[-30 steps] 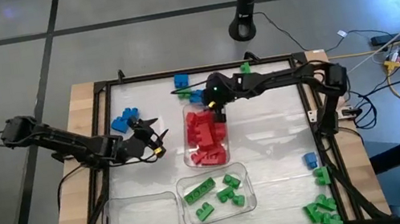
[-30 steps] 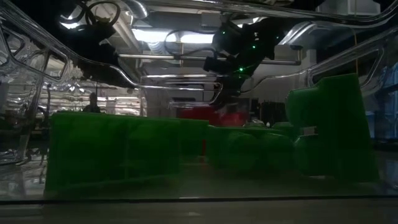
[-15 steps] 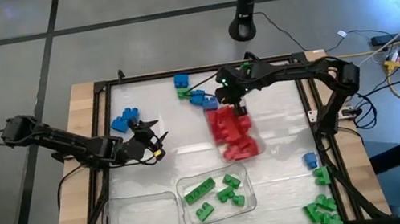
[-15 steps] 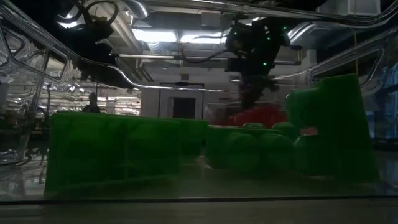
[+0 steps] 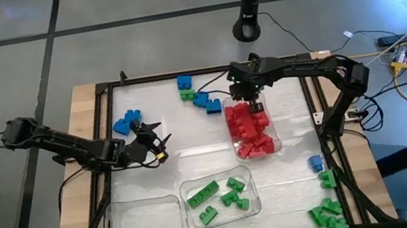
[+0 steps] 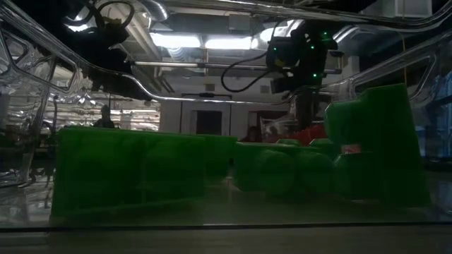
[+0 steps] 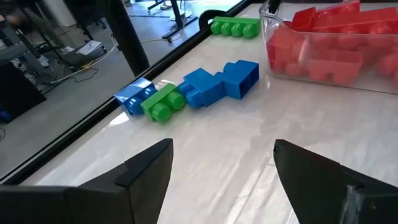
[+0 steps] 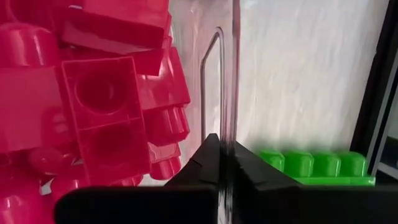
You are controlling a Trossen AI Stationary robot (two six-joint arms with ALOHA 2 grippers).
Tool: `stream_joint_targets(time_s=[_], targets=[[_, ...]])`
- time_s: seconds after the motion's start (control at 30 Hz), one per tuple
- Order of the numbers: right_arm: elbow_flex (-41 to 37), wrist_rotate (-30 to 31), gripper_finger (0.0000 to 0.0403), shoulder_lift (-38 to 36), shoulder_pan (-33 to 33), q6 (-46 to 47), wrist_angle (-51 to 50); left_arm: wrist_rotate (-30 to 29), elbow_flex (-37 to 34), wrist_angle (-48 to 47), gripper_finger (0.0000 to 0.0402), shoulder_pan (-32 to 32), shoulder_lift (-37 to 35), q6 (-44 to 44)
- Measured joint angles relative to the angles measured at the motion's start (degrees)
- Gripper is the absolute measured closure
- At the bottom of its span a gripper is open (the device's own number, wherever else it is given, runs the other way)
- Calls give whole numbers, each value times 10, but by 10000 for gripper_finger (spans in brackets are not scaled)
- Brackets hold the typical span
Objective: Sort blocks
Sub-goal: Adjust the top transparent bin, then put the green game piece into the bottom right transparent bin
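A clear tray (image 5: 277,145) full of red blocks (image 5: 249,128) stands right of the table's middle. My right gripper (image 5: 252,104) is shut on the tray's far end, seen close in the right wrist view (image 8: 222,148). At the table's left my left gripper (image 5: 155,141) hovers open and holds nothing (image 7: 221,168). Loose blue blocks (image 5: 127,122) lie just beyond it. More blue and green blocks (image 5: 199,96) lie near the far edge. A second clear tray (image 5: 252,197) at the near side holds green blocks (image 5: 221,196). My right gripper pinches the red tray's clear far-end wall (image 8: 226,118) between its two fingers, one finger inside the tray beside the red blocks and one outside. The fingers come from above, pointing steeply down. The tray sits flat on the table.
An empty clear tray (image 5: 143,226) stands at the near left. Green blocks (image 5: 326,214) and one blue block (image 5: 314,163) lie at the near right inside the frame rail. A long green block (image 8: 311,165) lies just outside the red tray's far end.
My right gripper has moved toward the table's right edge and tipped further downward, staying shut on the tray wall. The red tray has slid along the table with it, from the middle to right of the middle, its blocks staying inside.
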Motion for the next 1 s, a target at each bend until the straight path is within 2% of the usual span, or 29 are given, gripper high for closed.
stream_joint_targets(time_s=[0.1,0.23,0.53,0.67,0.83,1.0], targets=[[-1,2,381,0,1,16,7,0,0,7,133,1,0,17],[4,-29,349,2,0,24,7,-1,0,42,133,8,0,62],[98,-53,213,2,1,-14,-101,-1,0,108,133,53,0,184],[157,-6,167,2,-2,-36,-128,24,0,139,133,87,0,264],[191,66,137,2,-24,-52,-94,37,0,153,133,127,0,331],[191,109,132,1,-62,-50,-74,38,0,109,133,140,0,264]])
